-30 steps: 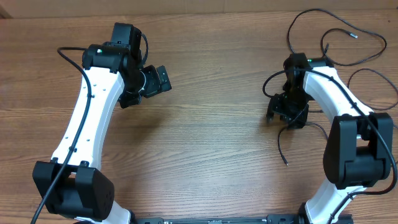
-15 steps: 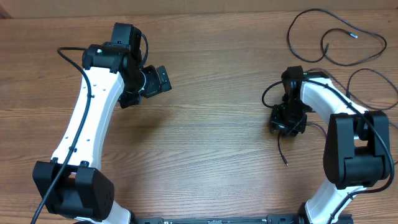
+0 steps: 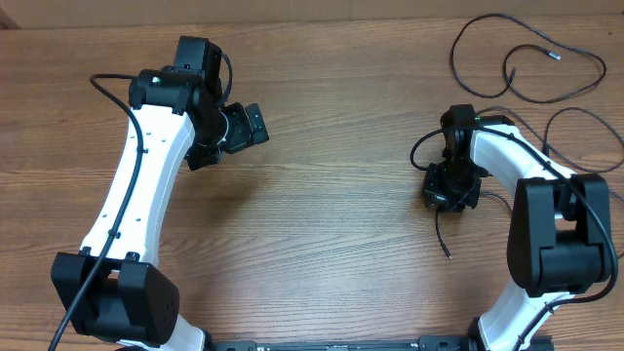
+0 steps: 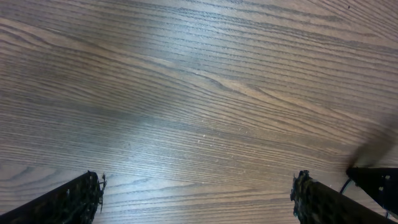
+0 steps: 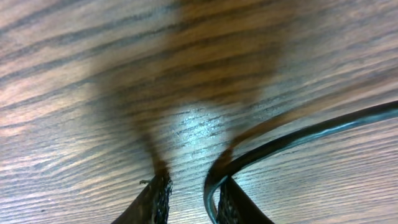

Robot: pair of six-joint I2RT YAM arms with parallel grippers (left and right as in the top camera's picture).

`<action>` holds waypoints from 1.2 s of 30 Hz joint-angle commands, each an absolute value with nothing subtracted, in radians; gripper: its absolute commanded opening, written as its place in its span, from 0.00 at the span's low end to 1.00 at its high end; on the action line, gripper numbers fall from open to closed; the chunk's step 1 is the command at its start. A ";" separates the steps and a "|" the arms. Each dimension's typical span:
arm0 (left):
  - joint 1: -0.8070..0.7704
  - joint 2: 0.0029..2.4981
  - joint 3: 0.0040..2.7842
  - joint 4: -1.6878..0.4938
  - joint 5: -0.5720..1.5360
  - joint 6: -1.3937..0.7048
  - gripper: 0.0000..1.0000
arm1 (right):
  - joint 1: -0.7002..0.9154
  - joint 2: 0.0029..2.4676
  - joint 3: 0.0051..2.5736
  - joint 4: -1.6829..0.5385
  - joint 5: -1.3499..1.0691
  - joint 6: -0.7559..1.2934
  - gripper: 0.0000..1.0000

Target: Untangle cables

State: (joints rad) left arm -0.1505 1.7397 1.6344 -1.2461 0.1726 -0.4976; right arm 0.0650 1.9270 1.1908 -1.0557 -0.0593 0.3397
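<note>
Overhead view: even, diffuse illumination from above. Focus is sharp across the worktop (image 3: 331, 244), with only a faint, soft shadow beside the left arm (image 3: 136, 195).

Left wrist view: dimmer, with a pale sheen on the wood grain; the left pincer fingertips (image 4: 74, 199) are soft.

Right wrist view: bright central glare patch, broad blurred shadows, and the cable (image 5: 298, 140) blurs toward the right edge.

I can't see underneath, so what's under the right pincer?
A thin black cable passes between its fingers, above bare wooden table. From overhead, the right pincer hides that spot.
</note>
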 commanded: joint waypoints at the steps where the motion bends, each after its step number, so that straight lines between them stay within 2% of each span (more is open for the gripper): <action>1: -0.151 1.747 1.635 -1.250 0.184 -0.486 1.00 | 0.059 1.925 1.183 -1.032 0.038 0.344 0.23; 12: -0.151 1.747 1.635 -1.252 0.184 -0.486 1.00 | 0.055 1.925 1.183 -1.030 0.116 0.345 0.22; 19: -0.151 1.747 1.635 -1.252 0.184 -0.486 1.00 | 0.055 1.925 1.183 -1.028 0.139 0.349 0.15; 27: -0.151 1.747 1.635 -1.253 0.184 -0.486 1.00 | 0.045 1.925 1.183 -1.008 0.139 0.348 0.17; 30: -0.151 1.747 1.635 -1.253 0.184 -0.486 0.99 | 0.029 1.925 1.185 -0.999 0.138 0.349 0.24; 33: -0.151 1.747 1.635 -1.251 0.184 -0.486 1.00 | 0.010 1.924 1.197 -1.006 0.136 0.348 0.34; 34: -0.151 1.747 1.635 -1.249 0.184 -0.486 1.00 | 0.004 1.923 1.212 -1.022 0.135 0.348 0.53; 35: -0.151 1.747 1.635 -1.248 0.184 -0.486 1.00 | 0.002 1.922 1.220 -1.031 0.135 0.348 0.67; 36: -0.151 1.747 1.635 -1.245 0.184 -0.486 1.00 | 0.002 1.911 1.244 -1.053 0.134 0.348 0.72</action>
